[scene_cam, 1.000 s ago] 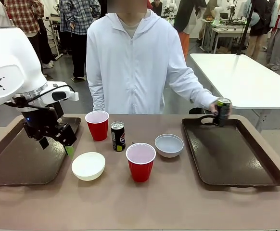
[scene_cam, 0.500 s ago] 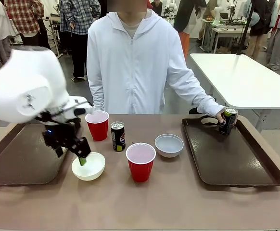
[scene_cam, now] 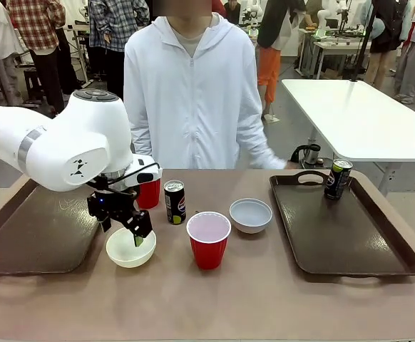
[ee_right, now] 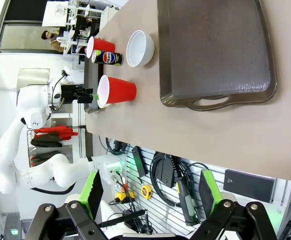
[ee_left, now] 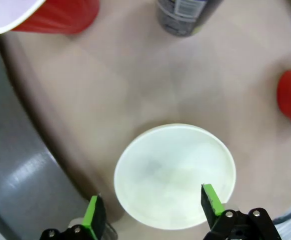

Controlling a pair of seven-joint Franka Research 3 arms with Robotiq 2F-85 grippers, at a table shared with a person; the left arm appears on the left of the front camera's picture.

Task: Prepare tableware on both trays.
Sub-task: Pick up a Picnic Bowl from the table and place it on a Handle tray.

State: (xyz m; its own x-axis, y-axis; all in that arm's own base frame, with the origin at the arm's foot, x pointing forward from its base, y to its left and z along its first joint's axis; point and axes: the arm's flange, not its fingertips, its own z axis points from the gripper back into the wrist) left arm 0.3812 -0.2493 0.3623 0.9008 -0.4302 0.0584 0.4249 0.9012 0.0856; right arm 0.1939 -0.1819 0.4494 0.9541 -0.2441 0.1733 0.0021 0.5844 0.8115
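Observation:
My left gripper [scene_cam: 133, 234] hangs open just above a white bowl [scene_cam: 130, 248] on the table; in the left wrist view its green fingertips [ee_left: 94, 216] straddle the bowl [ee_left: 175, 172] without touching it. Behind it stand a red cup [scene_cam: 149, 192], partly hidden by the arm, and a black can [scene_cam: 174, 201]. Another red cup [scene_cam: 208, 239] and a pale-grey bowl [scene_cam: 250, 214] sit mid-table. The right tray [scene_cam: 336, 235] carries a second black can [scene_cam: 337, 178] at its far corner. The left tray [scene_cam: 29, 235] holds nothing. My right gripper [ee_right: 150, 187] is open off the table's end, looking along the right tray [ee_right: 215, 50].
A person in a white hoodie stands at the far edge, one hand [scene_cam: 275, 162] drawn back near the table rim. A small dark kettle [scene_cam: 306, 154] shows behind the right tray. A white table [scene_cam: 357, 117] stands beyond on the right.
My left arm swung right from over the left tray to above the white bowl. The person set the black can on the right tray and pulled the hand away.

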